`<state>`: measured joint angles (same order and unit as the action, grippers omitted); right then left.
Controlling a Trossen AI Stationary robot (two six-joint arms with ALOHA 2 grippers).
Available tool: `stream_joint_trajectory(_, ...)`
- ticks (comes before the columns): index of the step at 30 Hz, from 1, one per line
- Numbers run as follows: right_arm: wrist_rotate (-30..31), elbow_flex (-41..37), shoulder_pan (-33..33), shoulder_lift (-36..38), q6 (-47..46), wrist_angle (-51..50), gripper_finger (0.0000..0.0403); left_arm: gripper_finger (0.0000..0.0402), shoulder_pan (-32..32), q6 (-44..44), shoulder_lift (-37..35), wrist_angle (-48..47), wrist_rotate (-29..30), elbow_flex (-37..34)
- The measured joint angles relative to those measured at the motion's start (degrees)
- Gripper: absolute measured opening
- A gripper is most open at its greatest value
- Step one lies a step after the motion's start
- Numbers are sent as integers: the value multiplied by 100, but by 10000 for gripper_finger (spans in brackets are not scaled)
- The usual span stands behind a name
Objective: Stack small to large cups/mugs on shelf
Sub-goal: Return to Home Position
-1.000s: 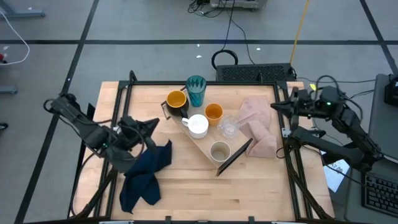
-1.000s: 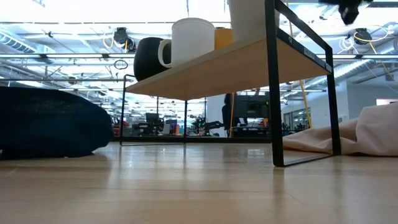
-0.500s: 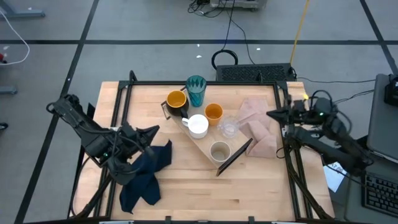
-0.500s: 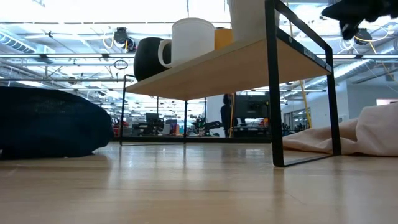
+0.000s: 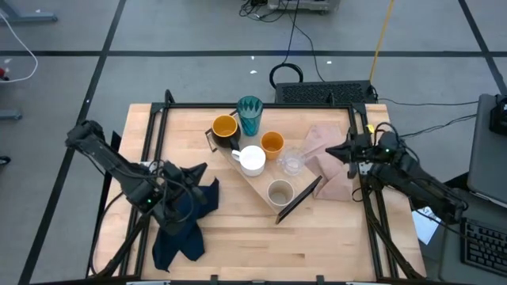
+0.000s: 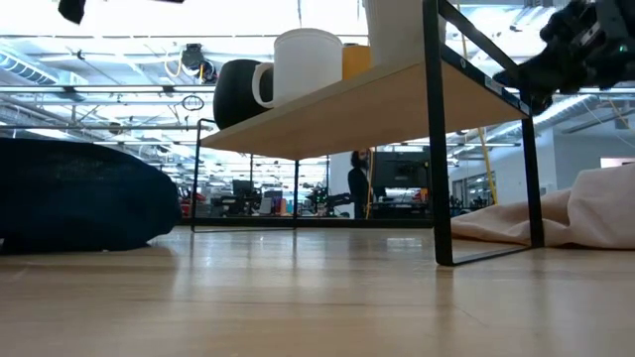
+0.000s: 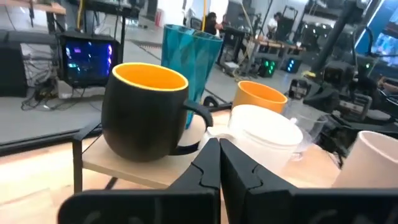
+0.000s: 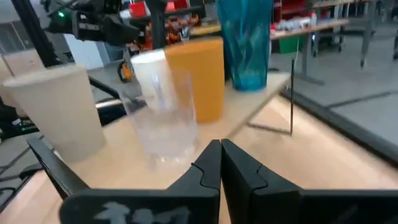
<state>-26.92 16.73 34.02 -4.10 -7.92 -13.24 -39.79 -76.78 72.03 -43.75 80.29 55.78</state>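
Left claw [image 5: 196,171] pressed together by dark cloth [image 5: 178,233]; right claw [image 5: 331,151] pressed together above pink cloth [image 5: 334,187], off shelf [image 5: 256,183] edge.

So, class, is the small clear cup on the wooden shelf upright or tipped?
Upright: the small clear cup stands mouth-up on the light-wood shelf.

Both arms are matte black all over. left arm [image 5: 111,162]: slim tubular links, bulkier rounded joint housings, thin black cables [image 5: 119,237] trailing off alongside. right arm [image 5: 416,182]: same build, with a cable loop arcing over the wrist end. left gripper [image 7: 218,144]: two angular black fingers [image 7: 202,174], faceted wedges tapering to a narrow tip, on a wide flat black body. right gripper [image 8: 220,144]: identical fingers, slight sheen on the bevelled edges. Low view shows it as a blocky black housing. Screws and markings are too small to tell.
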Motion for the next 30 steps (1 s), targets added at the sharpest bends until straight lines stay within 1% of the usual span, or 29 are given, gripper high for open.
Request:
stream_joint_trajectory(3, 75, -183, -3, -5, -57, -48, 0, 1, 22, 137, 0, 746, 179, -431)
stream_joint_trajectory(7, 338, -303, -3, -2, -150, -21, 0, 1, 165, 374, 0, 1405, -60, -850)
stream_joint_trajectory(9, 556, -363, -3, -1, -117, 74, 0, 2, 238, 539, 0, 1670, -74, -985)
stream_joint_trajectory(13, 1027, -629, -3, -6, 52, 288, 0, 2, 408, 694, -2, 1752, -97, -1152)
stream_joint_trajectory(14, 1060, -702, -3, -10, 54, 371, 0, 2, 463, 694, -2, 1754, -98, -1192)
stream_joint_trajectory(19, 1016, -1091, -3, -16, -228, 897, 0, 2, 597, 759, -2, 1773, -158, -1454)
stream_joint_trajectory(23, 1014, -1246, -3, -15, -80, 1036, 0, 1, 598, 1008, -2, 2012, -626, -1826)
stream_joint_trajectory(25, 1034, -1307, -3, -9, -6, 1024, 0, 2, 648, 1236, -2, 2404, -808, -2076)
stream_joint_trajectory(27, 1039, -1318, -3, -55, -2, 1015, 0, 2, 721, 1569, -2, 3022, -1014, -2331)
stream_joint_trajectory(30, 1043, -1324, -3, -85, -103, 1008, 0, 2, 903, 2460, -2, 4485, -1296, -2725)
